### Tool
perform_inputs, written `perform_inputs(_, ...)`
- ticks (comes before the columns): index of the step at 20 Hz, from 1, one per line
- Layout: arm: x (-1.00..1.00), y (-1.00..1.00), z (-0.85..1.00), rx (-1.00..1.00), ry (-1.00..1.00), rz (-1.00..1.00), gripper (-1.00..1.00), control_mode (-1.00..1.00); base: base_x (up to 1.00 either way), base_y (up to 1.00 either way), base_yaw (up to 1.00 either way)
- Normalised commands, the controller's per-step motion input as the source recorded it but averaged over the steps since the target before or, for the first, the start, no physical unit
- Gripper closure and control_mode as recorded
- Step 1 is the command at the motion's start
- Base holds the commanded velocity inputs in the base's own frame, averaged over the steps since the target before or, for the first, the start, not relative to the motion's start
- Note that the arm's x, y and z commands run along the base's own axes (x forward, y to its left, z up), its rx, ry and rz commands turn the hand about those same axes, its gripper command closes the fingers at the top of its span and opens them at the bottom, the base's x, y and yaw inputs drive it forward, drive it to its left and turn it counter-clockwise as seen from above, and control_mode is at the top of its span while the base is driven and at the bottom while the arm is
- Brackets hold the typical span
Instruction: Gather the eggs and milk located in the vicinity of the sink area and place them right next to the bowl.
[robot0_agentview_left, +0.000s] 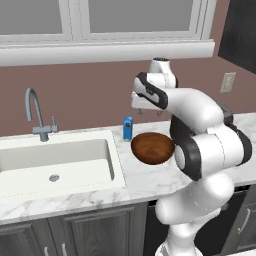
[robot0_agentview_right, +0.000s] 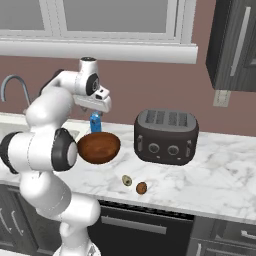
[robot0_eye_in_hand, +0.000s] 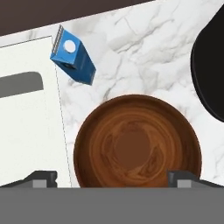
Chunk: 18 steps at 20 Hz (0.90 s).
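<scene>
The wooden bowl (robot0_eye_in_hand: 138, 142) sits on the marble counter right of the sink (robot0_agentview_left: 55, 160). The blue milk carton (robot0_eye_in_hand: 73, 55) stands upright just behind the bowl, at the sink's rim, also seen in the left base view (robot0_agentview_left: 128, 128). Both eggs lie in front of the bowl near the counter's front edge: the pale egg (robot0_agentview_right: 127, 180) and the reddish-brown egg (robot0_agentview_right: 141, 188), close together. My gripper (robot0_eye_in_hand: 111, 178) hangs above the bowl, looking straight down. It is open, its fingertips (robot0_eye_in_hand: 43, 178) wide apart, with nothing between them.
A black-and-grey toaster (robot0_agentview_right: 166, 136) stands right of the bowl. The grey gooseneck faucet (robot0_agentview_left: 35, 112) rises behind the sink. A window ledge runs along the wall above, and a dark cabinet (robot0_agentview_right: 232, 45) hangs at the upper right.
</scene>
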Motion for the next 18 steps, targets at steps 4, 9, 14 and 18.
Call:
perform_inputs(4, 0.29, 0.19, -0.01, 0.00, 0.01, 0.00, -1.00, -1.00, 0.00, 0.00, 0.00)
perform_inputs(9, 0.43, 0.13, -0.01, -0.04, 0.03, -0.04, -1.00, -1.00, 0.00, 0.00, 0.00)
perform_inputs(14, 0.35, 0.06, -0.24, -0.03, 0.00, -0.04, -1.00, -1.00, 0.00, 0.00, 0.00)
perform_inputs(18, 0.35, 0.03, -0.53, 0.00, 0.00, -0.01, -1.00, -1.00, 0.00, 0.00, 0.00)
